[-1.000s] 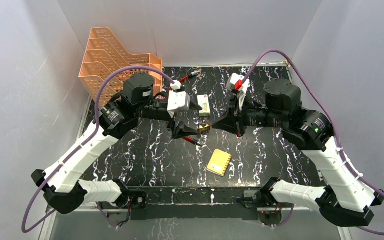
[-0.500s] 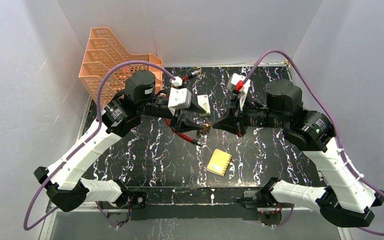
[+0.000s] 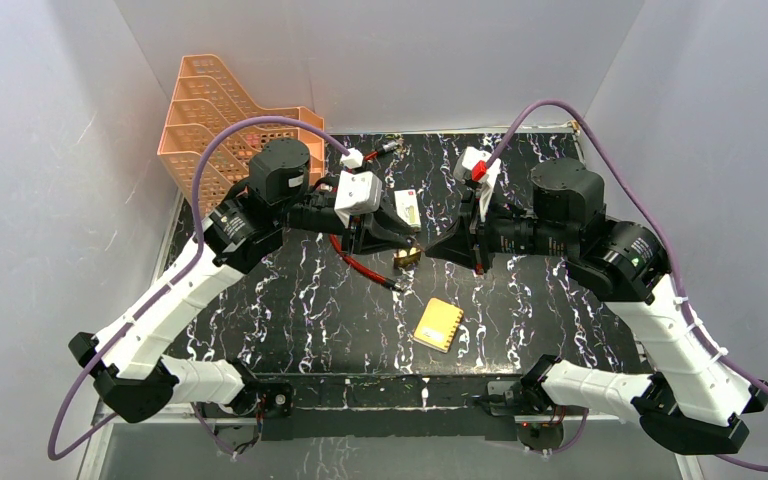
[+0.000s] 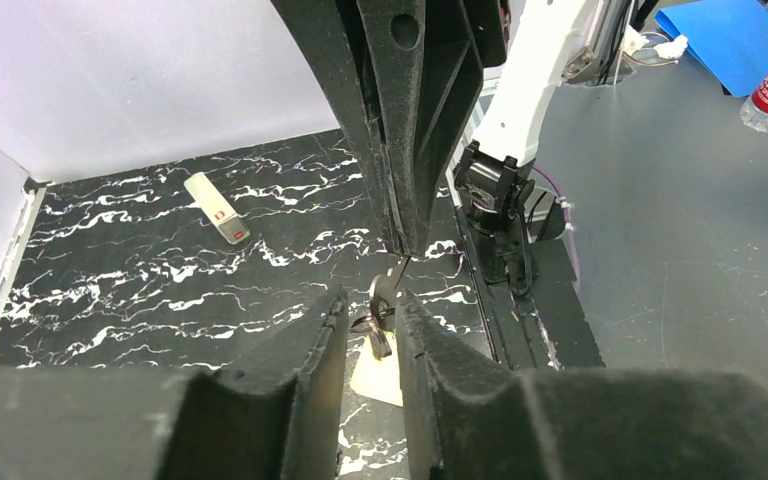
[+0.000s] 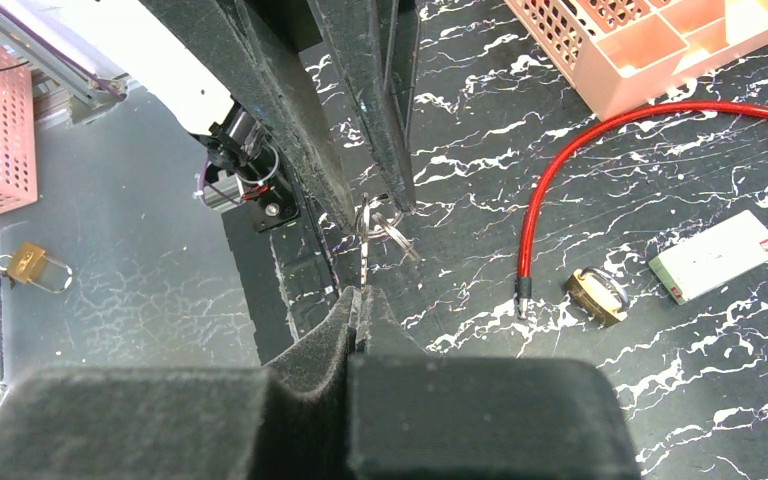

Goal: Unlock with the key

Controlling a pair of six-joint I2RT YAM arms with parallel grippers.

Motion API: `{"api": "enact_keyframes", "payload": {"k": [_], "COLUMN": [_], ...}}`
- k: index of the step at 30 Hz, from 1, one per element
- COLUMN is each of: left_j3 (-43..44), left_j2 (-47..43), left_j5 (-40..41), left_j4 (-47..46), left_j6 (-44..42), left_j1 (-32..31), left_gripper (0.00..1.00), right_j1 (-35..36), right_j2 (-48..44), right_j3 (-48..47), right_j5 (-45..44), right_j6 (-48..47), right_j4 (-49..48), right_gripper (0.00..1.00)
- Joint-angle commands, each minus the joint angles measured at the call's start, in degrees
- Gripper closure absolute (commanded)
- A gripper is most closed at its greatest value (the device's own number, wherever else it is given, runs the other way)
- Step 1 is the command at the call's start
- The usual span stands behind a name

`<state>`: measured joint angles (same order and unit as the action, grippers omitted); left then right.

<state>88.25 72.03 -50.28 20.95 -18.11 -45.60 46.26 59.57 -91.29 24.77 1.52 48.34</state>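
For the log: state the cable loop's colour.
Red; the cable loop shows best in the right wrist view.

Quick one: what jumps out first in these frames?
The two hands face tip to tip over mid-table: the right hand is shut on the key, its ring between the parted fingers of the left hand. The brass padlock lies apart on the marble table beside the red cable.

left claw, right claw, brass padlock nearby
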Motion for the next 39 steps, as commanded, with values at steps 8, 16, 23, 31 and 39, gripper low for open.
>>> {"api": "enact_keyframes", "payload": {"k": [8, 16, 23, 31, 39], "left_j3": [-0.04, -3.56, -11.58, -21.74, -37.70], "left_j2": [-0.91, -3.17, -8.73, -16.31, -24.26], "left_j5": [-1.31, 1.39, 7.25, 17.89, 29.36], "left_j4": [-2.94, -8.52, -18.91, -33.02, -57.77], "left_j6": [1.51, 5.09, 9.95, 17.55, 36.52], "left_j1": [-0.19, -0.19, -0.19, -0.14, -0.19], "left_gripper": [1.00, 1.00, 1.00, 1.00, 1.00], "right_j1": [0.32, 0.32, 0.32, 0.28, 0.30], "right_j2": [-0.63, -1.37, -3.32, -8.20, -12.71], "right_j3": [-2.06, -0.91, 1.37, 8.08, 21.59], "right_j5": [1.10, 3.53, 5.01, 3.51, 0.51], "right_j6": [0.04, 1.72, 5.84, 12.51, 23.56], "right_j4": [-2.02, -4.27, -9.45, -20.58, -46.04], "right_gripper": [1.00, 1.00, 0.61, 0.45, 0.42]}}
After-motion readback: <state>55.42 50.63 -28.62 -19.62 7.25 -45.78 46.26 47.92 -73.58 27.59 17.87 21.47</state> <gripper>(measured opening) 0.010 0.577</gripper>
